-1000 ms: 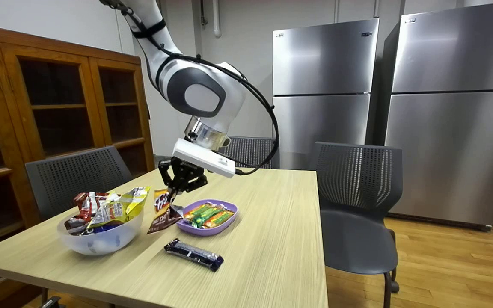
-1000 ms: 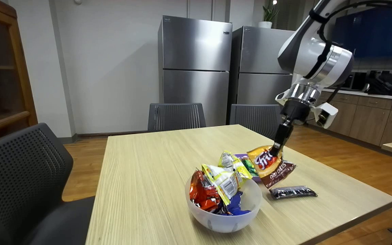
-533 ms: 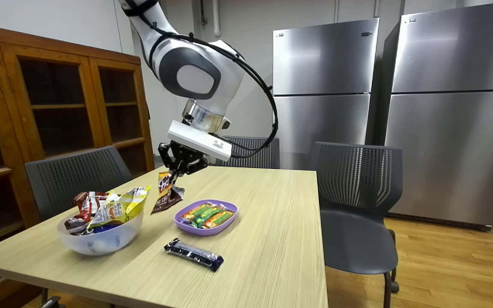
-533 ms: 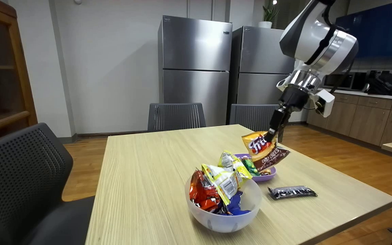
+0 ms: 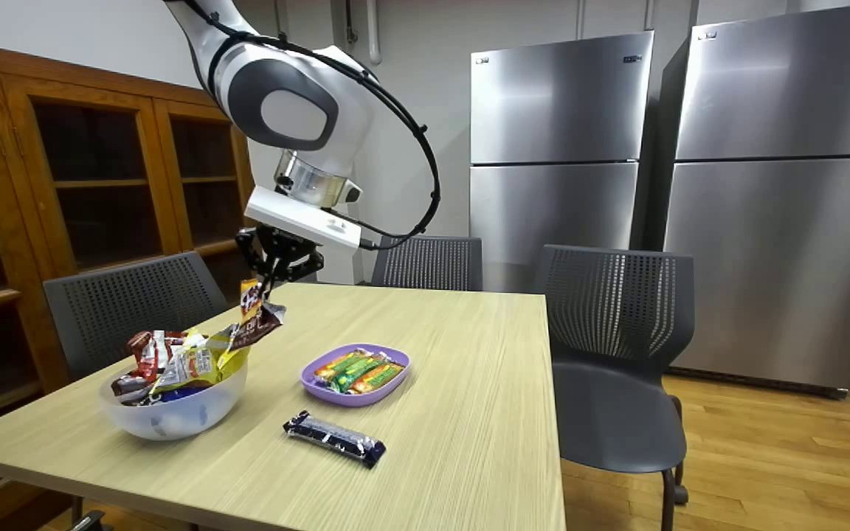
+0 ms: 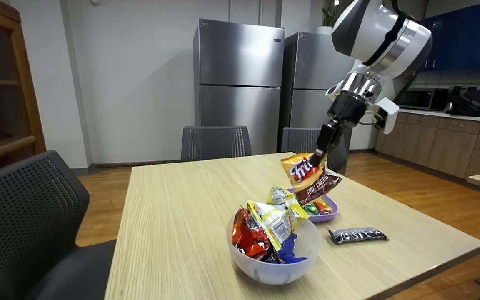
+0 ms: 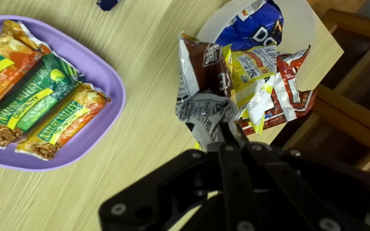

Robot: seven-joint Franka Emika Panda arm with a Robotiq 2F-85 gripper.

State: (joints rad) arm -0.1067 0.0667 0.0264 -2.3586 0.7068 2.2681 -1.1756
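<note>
In both exterior views, two steel refrigerators [image 5: 558, 122] tower well beyond the gripper [image 6: 317, 158], with a glass-fronted wooden cabinet [image 5: 163, 169] off to one side of it. Below the gripper stretches the pale table [image 6: 190, 208], dark mesh-backed chairs [image 5: 617, 417] standing around it. Next size down, the frosted bowl [image 6: 279, 273]: it sits lower than the gripper and ahead of it in the wrist view, heaped with yellow bags [image 6: 279, 227], red bags [image 6: 246, 231] and a blue bag [image 7: 246, 30]. Down on the opposite side comes the purple tray [image 7: 103, 72]. And here are the fingers [image 6: 323, 141], clamped tight on an orange-and-brown chili-cheese chip bag [image 6: 306, 181]! It dangles at a tilt straight off the fingertips, clear of the table, brown end low, right by the yellow bags; whether it touches them, I can't tell. Smaller again, a dark wrapped bar [image 5: 333, 437] lies loose on the table off to one side of the gripper, apart from both bowl and tray. And smallest, three granola bars [image 7: 32, 99], two orange and one green, snug side by side in the tray, left of the gripper in the wrist view.
</note>
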